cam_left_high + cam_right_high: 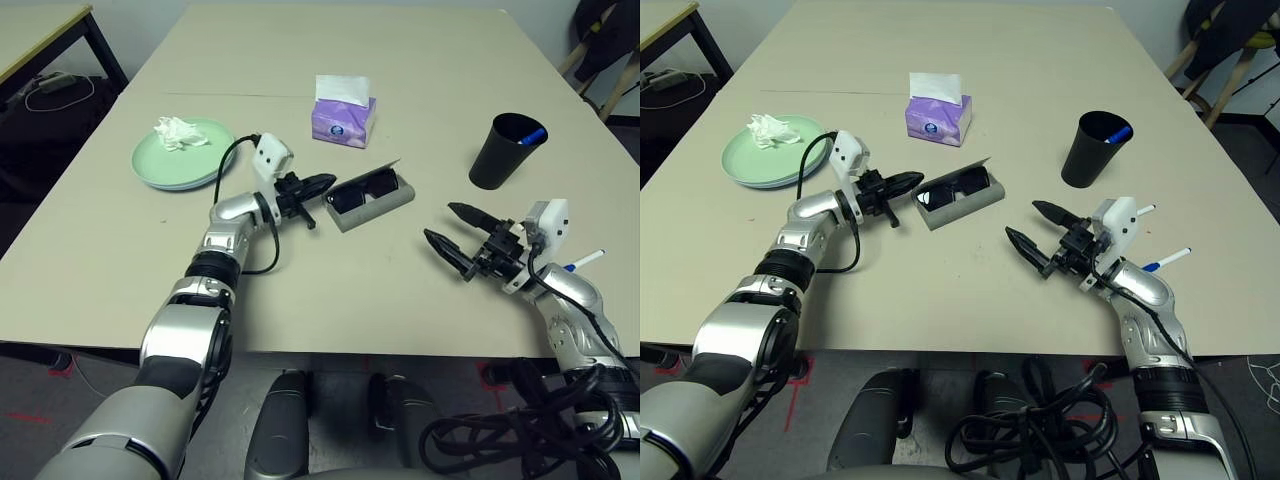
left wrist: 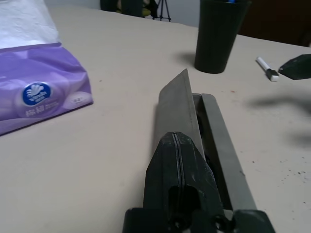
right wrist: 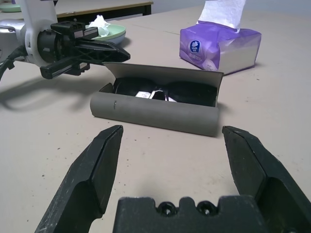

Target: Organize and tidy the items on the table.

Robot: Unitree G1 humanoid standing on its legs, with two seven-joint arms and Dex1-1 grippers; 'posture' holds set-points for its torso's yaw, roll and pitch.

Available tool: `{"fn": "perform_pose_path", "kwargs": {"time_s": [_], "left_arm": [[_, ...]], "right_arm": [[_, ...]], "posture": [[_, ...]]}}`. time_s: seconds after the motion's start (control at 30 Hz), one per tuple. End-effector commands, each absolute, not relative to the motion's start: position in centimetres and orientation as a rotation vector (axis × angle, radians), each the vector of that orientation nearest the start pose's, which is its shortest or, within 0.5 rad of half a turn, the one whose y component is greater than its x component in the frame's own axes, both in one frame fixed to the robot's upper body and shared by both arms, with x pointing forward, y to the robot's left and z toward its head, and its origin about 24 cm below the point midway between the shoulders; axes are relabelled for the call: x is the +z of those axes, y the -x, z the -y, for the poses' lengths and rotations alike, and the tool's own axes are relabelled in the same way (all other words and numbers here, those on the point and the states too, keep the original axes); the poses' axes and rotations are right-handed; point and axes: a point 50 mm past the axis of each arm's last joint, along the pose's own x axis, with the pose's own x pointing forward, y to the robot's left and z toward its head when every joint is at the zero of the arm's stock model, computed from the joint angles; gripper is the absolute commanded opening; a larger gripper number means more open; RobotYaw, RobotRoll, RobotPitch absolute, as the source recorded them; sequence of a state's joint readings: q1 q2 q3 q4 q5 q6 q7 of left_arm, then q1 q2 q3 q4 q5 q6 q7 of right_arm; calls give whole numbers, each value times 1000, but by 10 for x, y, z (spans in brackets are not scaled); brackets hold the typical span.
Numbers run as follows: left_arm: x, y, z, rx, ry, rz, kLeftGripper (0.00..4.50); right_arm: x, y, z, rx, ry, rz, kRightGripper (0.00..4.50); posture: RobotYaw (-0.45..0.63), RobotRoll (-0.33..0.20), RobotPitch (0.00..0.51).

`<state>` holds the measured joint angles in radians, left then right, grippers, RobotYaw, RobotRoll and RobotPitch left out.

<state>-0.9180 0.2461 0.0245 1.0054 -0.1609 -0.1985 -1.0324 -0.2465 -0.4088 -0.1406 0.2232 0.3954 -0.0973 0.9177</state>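
Beige surface [image 1: 420,300] with a thin seam across the far part; a dark-legged side table [image 1: 40,40] at far left.

Nearest: right hand [image 1: 1032,238], fingers spread wide, holding nothing, hovering above the surface and pointing toward the case. A white-and-black pen [image 1: 1167,260] lies just beside the right wrist.

Middle: grey case [image 1: 375,197], lid flap up, sunglasses [image 1: 362,190] lying inside it. Left hand [image 1: 325,183], fingers pressed together, gripping nothing; its tips are at the left end of the case by the raised flap. Contact with the flap: cannot tell.

Farther: black cup [image 1: 506,150] to the right, a blue item inside. Left: stacked plates [image 1: 180,155], pale green over light blue, with a crumpled tissue [image 1: 178,132] on top. Farthest: purple tissue box [image 1: 343,120] behind the case.
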Motion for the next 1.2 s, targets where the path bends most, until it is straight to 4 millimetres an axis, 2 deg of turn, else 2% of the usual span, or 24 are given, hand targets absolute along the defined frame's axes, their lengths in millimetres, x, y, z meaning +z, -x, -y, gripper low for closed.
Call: {"fn": "perform_pose_path", "kwargs": {"time_s": [0.03,0.3,0.4,0.47,0.6,0.7,0.83,0.97,1.1,1.2], "left_arm": [[120,-371,-124,-1110,-133,21,19],[95,-358,-127,-1165,-201,-125,19],[95,-357,-129,-1166,-220,-141,19],[101,-360,-130,-1152,-227,-108,19],[133,-364,-125,-1134,-163,103,19],[147,-354,-116,-1237,-128,184,19],[150,-333,-106,-1375,-136,164,1332],[151,-315,-103,-1478,-149,88,2826],[150,-304,-102,-1547,-205,37,4431],[144,-301,-102,-1565,-253,20,4471]], "right_arm": [[94,-282,220,759,66,182,4500],[97,-284,227,743,93,197,4500],[97,-284,230,743,103,195,4500],[98,-284,230,745,106,192,4500],[100,-285,231,774,120,166,4500],[102,-287,235,825,140,120,4500],[105,-289,246,896,195,50,4500],[115,-293,257,1003,302,-32,4500],[131,-295,269,1154,509,-141,4500],[140,-296,287,1221,700,-336,4500]], "posture": [[100,0,113],[95,0,109],[95,0,109],[95,0,108],[93,0,107],[100,0,108],[108,0,108],[115,0,109],[117,0,112],[116,0,117]]}}
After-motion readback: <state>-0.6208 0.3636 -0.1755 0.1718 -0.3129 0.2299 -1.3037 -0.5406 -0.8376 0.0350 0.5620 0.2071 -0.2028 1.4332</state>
